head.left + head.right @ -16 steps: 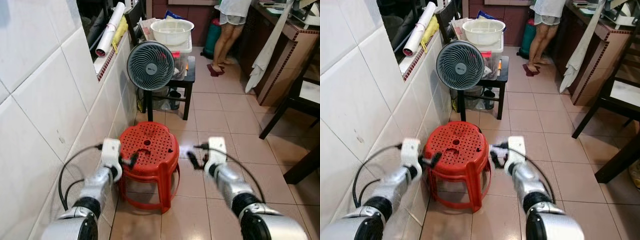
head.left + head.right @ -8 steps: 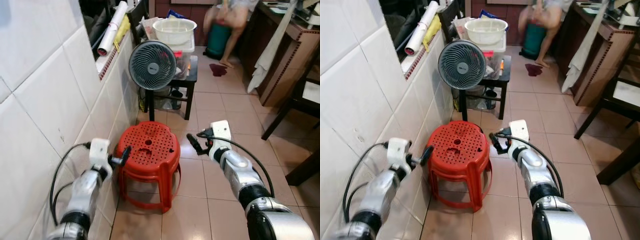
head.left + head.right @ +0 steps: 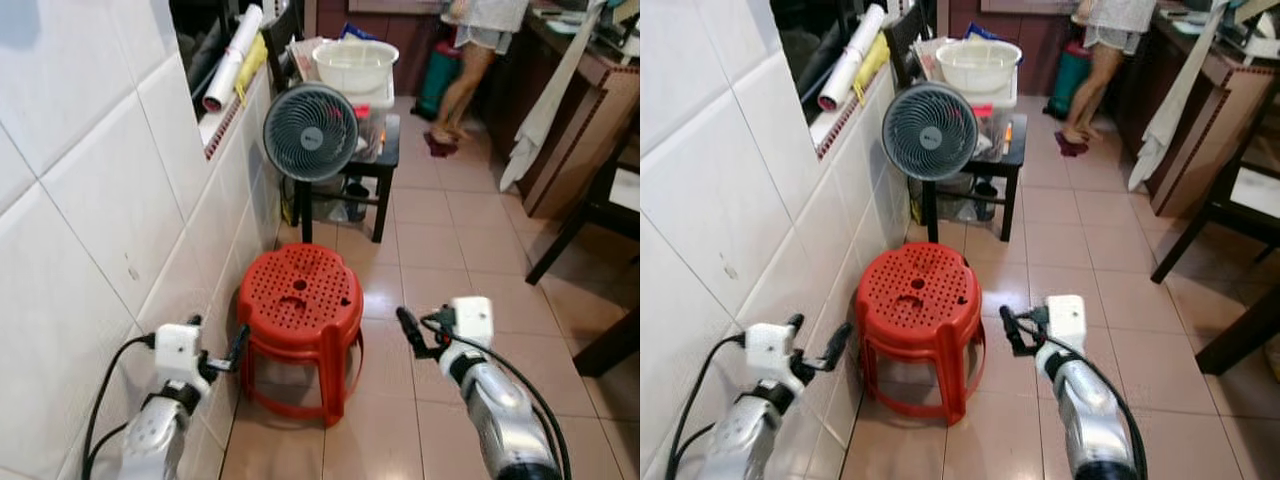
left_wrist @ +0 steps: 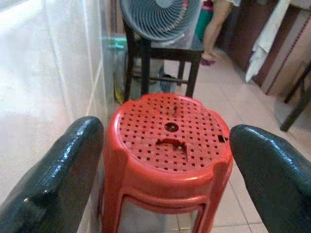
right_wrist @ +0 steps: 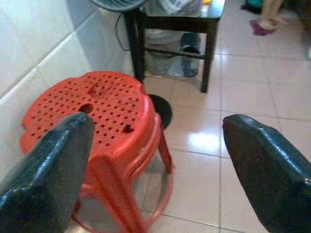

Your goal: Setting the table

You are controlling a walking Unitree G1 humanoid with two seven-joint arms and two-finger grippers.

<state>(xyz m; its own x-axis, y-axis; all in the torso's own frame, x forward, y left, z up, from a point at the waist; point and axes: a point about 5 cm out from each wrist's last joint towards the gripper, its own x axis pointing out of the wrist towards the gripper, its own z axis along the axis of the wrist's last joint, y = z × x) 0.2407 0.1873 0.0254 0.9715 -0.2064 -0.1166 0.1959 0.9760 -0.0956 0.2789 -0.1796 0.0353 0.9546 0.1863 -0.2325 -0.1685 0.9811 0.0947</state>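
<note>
A red plastic stool [image 3: 299,300] with a perforated seat stands on the tiled floor [image 3: 470,240] just beside the white tiled wall [image 3: 100,200] on my left. My left gripper [image 3: 237,347] hovers at its near-left side, fingers spread wide and holding nothing. My right gripper [image 3: 410,330] hangs to the right of the stool, apart from it, also spread wide and empty. Farther off, a grey fan [image 3: 311,133] stands before a small black table [image 3: 385,150] carrying a white basin [image 3: 355,62]. A person [image 3: 480,50] stands at the far end.
</note>
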